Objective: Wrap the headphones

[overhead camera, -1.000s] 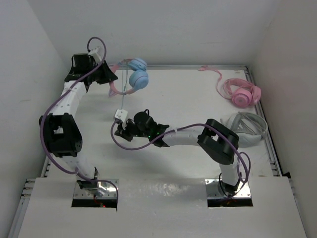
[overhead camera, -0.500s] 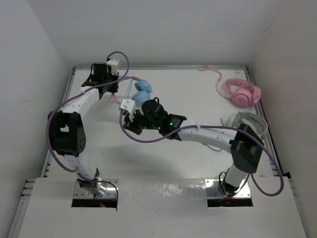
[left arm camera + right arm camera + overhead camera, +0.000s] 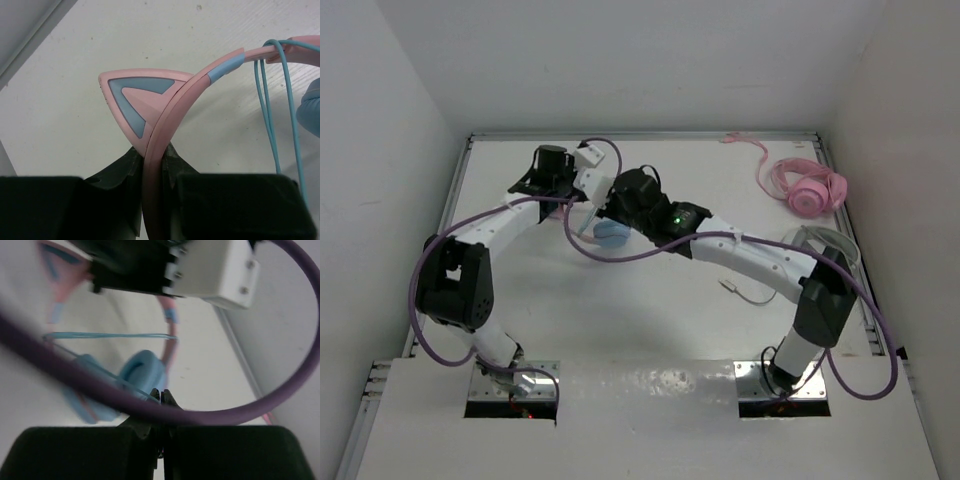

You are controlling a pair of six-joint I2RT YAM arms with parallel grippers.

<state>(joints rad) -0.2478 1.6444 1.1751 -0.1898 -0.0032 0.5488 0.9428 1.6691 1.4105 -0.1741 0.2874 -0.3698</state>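
The headphones hang between my two grippers at the back left; one light blue ear cup shows under the right arm. My left gripper is shut on the pink headband, just below the cat ear. In the top view the left gripper sits beside the right wrist. The thin blue cable loops over the headband. My right gripper is shut on that thin cable, close in front of the blue ear cups. In the top view the right gripper is right above the cup.
All-pink headphones lie at the back right. Larger white-grey headphones lie by the right edge. A thin pale cable end lies on the table under the right forearm. A purple arm cable crosses the right wrist view.
The left arm swung right and nearer with the headphones. The right gripper rose from mid-table to the back, up against the headphones, keeping the cable.
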